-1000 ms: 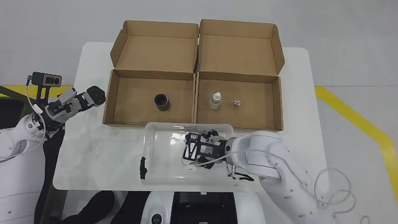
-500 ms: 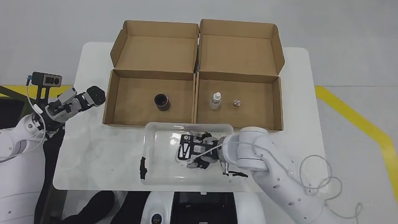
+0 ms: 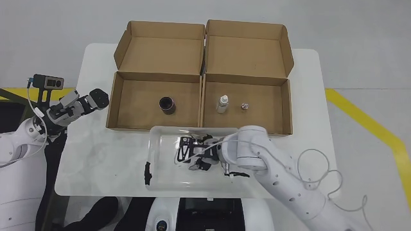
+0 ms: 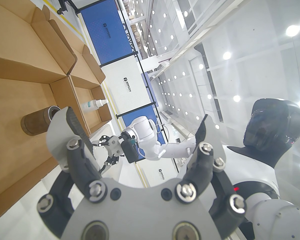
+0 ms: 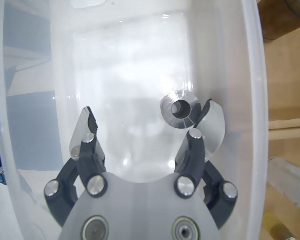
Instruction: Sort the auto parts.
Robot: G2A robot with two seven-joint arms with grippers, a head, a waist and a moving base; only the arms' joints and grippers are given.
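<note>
On the white bench (image 3: 308, 90) stand two open cardboard boxes side by side. The left box (image 3: 138, 117) has a brown cylinder (image 3: 167, 104) in it, and the right box (image 3: 266, 117) has a small bottle (image 3: 222, 103) and a tiny metal piece (image 3: 244, 106). In front of them is a clear plastic tub (image 3: 164, 167), and the right pincer (image 5: 148, 106) is down inside it with its jaws spread wide and nothing gripped. The left pincer (image 4: 137, 115) hangs spread and empty off the bench's left edge. The part to sort, a short metal ring (image 5: 179, 112) with a hole through it, lies on the tub floor near the wall on the box side. It sits below the spread jaws, clear of both fingers. It looks rigid, smooth and dense for its size, so it will likely skate on the slick plastic if nudged. The best grip is probably straight across its outer rim, closing evenly and low.
</note>
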